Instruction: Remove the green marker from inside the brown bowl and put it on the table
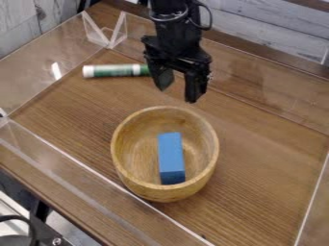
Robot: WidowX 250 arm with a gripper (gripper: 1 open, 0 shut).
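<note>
The green marker (113,70) lies flat on the table (257,115) at the back left, well outside the brown bowl (129,130), its green cap pointing right. The bowl stands at the front middle and holds only a blue rectangular block (171,157). My gripper (178,85) hangs above the table just behind the bowl's far rim, to the right of the marker. Its black fingers are apart and nothing is between them.
Low clear acrylic walls (52,154) border the tabletop on all sides. A clear angled acrylic piece (100,29) stands at the back left behind the marker. Bare wood lies to the right of the bowl and gripper.
</note>
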